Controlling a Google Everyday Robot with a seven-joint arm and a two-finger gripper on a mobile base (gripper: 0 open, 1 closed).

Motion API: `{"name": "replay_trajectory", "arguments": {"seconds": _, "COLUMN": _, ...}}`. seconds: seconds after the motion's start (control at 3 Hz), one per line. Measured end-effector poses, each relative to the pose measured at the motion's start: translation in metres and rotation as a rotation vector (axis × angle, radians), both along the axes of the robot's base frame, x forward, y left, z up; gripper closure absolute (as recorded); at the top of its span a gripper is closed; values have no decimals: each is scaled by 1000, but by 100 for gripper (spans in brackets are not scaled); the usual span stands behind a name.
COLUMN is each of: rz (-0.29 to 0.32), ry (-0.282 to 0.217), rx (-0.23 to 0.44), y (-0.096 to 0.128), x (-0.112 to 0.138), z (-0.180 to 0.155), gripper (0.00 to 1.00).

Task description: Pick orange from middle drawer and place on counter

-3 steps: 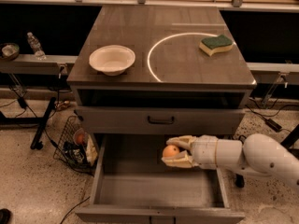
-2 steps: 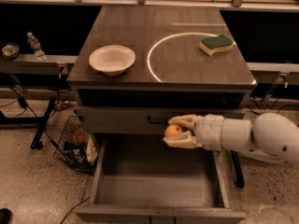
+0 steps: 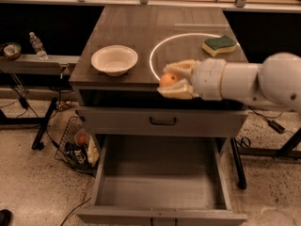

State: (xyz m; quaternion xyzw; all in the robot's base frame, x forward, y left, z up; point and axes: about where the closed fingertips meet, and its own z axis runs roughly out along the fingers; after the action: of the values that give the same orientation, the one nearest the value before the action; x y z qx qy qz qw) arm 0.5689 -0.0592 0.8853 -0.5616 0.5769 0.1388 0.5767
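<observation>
**Orange clamped in the jaws at the counter's front edge**

Camera view: The gripper (image 3: 164, 82) shows against the front edge of the counter (image 3: 141, 27), its jaws clamped on the orange (image 3: 168, 79) from above and below. Only the fruit's upper face shows; the lower jaw hides its underside. Whether the orange hangs over the counter top or just in front of it cannot be told.

Behind the jaws, the white arm (image 3: 244, 81) covers the counter's front right part and the near right stretch of the white arc (image 3: 157, 48), then is cut off at the picture's right edge.

The white bowl (image 3: 114, 59) sits left of the jaws. The yellow sponge with green top (image 3: 219, 44) lies beyond them, to the right.

Just below the jaws is the shut drawer front with its black handle (image 3: 163, 121). Further below, the middle drawer (image 3: 160, 192) stands pulled out, its front panel cut off by the bottom edge.
</observation>
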Motion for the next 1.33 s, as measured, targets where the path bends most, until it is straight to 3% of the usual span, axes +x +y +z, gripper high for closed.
{"name": "replay_trajectory", "arguments": {"seconds": 0.33, "rz": -2, "ry": -86, "rx": 3, "y": 8, "x": 41, "z": 46, "gripper": 100}}
{"name": "replay_trajectory", "arguments": {"seconds": 0.67, "rz": -4, "ry": -127, "rx": 16, "y": 6, "x": 79, "z": 67, "gripper": 100}}
{"name": "replay_trajectory", "arguments": {"seconds": 1.0, "rz": -59, "ry": -112, "rx": 72, "y": -17, "x": 114, "z": 66, "gripper": 100}}
{"name": "replay_trajectory", "arguments": {"seconds": 1.33, "rz": -109, "ry": -62, "rx": 107, "y": -32, "x": 138, "z": 48, "gripper": 83}}
